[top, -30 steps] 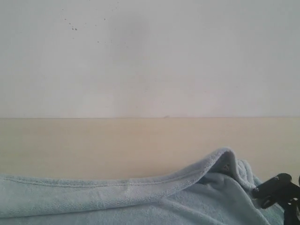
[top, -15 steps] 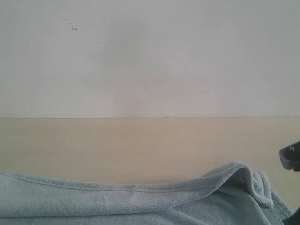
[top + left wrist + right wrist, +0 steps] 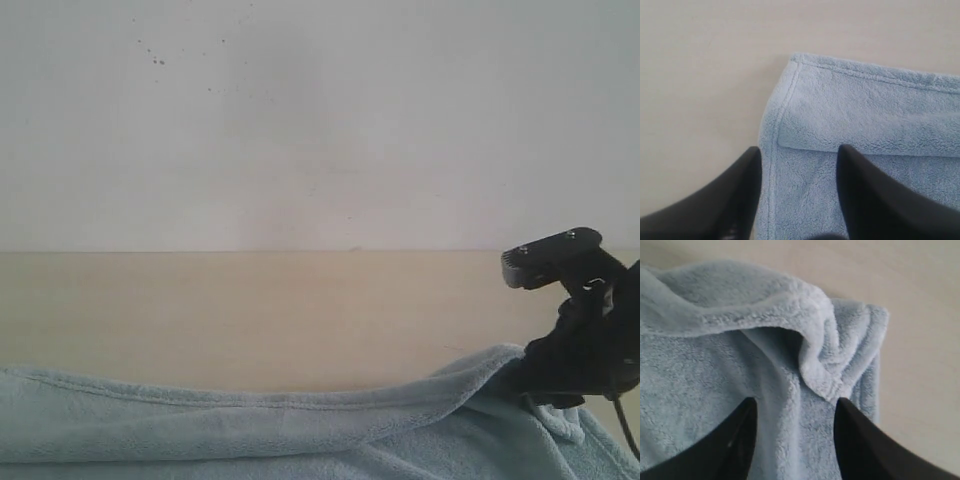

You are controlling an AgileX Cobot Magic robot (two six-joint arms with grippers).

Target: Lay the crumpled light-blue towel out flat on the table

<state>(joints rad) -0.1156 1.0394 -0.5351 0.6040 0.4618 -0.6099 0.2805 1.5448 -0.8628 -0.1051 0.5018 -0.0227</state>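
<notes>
- Above the bunched corner of the towel [image 3: 715,370], your right pincer [image 3: 795,401] hangs with its jaws apart, gripping nothing.
- Over another hemmed corner, your left pincer [image 3: 800,150] stands parted and empty, with a folded flap just ahead.
- The towel lies on the worktop [image 3: 250,310], its right end humped.

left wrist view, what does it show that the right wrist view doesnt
Only the left wrist view: a flat, hemmed corner of the towel with one layer folded over it, below the left hand. Only the right wrist view: a bunched, raised ridge of cloth below the right hand. Both: the light-blue towel on the beige table, each hand open over it.
</notes>
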